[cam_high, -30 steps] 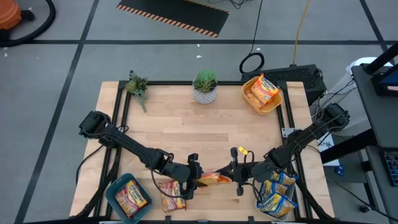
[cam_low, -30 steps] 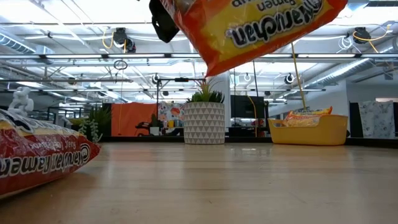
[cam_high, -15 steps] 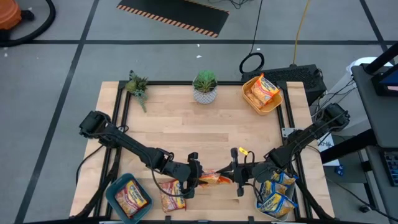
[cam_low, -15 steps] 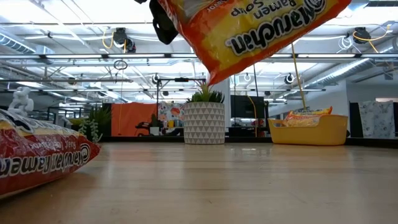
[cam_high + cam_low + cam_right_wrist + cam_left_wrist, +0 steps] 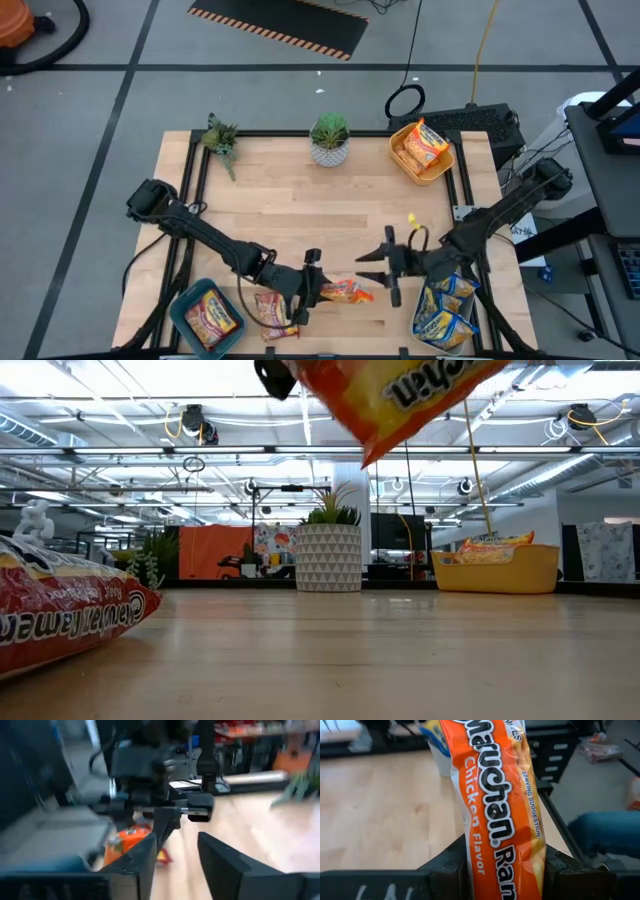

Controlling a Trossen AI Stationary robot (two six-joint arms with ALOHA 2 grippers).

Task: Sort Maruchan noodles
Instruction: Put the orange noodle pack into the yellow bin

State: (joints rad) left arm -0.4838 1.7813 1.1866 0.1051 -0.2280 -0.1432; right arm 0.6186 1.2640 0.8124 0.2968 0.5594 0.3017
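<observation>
Handoff moment in the lower middle of the high view. The left gripper (image 5: 318,291) has its jaws clamped on an orange-yellow Maruchan packet (image 5: 345,291), and the left wrist view makes that clear: the chicken flavor wrapper sits squeezed between the two dark fingers (image 5: 451,865). In the low view the same packet hangs up at the top of the frame, well clear of the counter (image 5: 300,215).

The right gripper (image 5: 378,272) is just to the right of that packet, apart from it, with its fingers spread and nothing between them. Its own wrist view shows the gap between the fingers pretty plainly, with the other arm's gripper and the orange packet beyond it.

Where the rest of the noodles are:
- a red packet (image 5: 274,311) lies flat on the counter just below the left gripper; it's the big red thing at the left edge of the low view
- a teal bin (image 5: 183,304) in the lower left corner has one packet in it
- a yellow bin (image 5: 436,170) in the upper right holds orange-yellow packets
- a bunch of blue-and-yellow packets (image 5: 443,312) sits piled in the lower right, under the right arm

Two little plants, one in a white patterned pot (image 5: 329,153), stand along the top edge of the counter.
</observation>
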